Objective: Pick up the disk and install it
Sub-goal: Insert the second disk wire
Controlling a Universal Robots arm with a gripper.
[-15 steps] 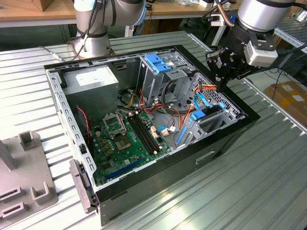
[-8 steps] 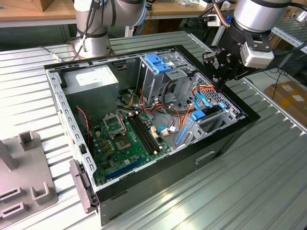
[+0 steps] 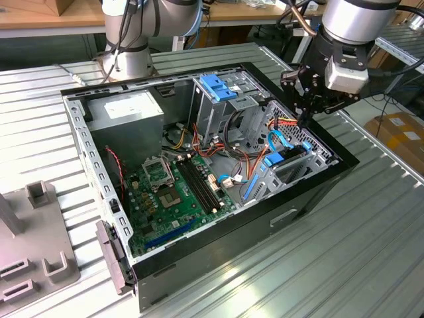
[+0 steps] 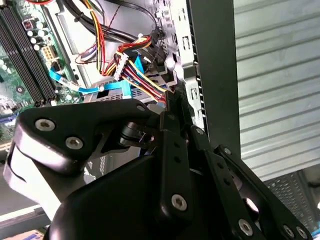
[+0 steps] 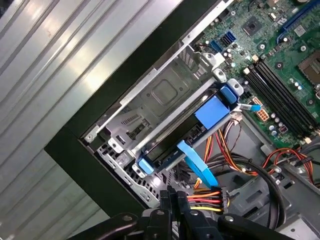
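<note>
The disk (image 5: 172,146) lies in the drive bay at the corner of the open computer case, a dark slab framed by blue side rails (image 5: 214,111). In the exterior view the disk (image 3: 286,165) sits low at the case's right end. My gripper (image 3: 301,120) hangs just above that bay, a short way from the disk. Its fingers (image 4: 172,107) are nearly closed. A bundle of red, orange and yellow wires (image 5: 206,199) runs right up to the gripper (image 5: 172,196). The tips pinch those wires.
The case (image 3: 311,192) lies open on a ribbed metal table (image 3: 344,265). Inside are the green motherboard (image 3: 175,195), a grey power-supply box (image 3: 126,112), a blue-topped drive cage (image 3: 222,89) and loose cables. A second arm's base (image 3: 129,40) stands behind. Grey fixtures (image 3: 30,252) sit at the exterior view's left.
</note>
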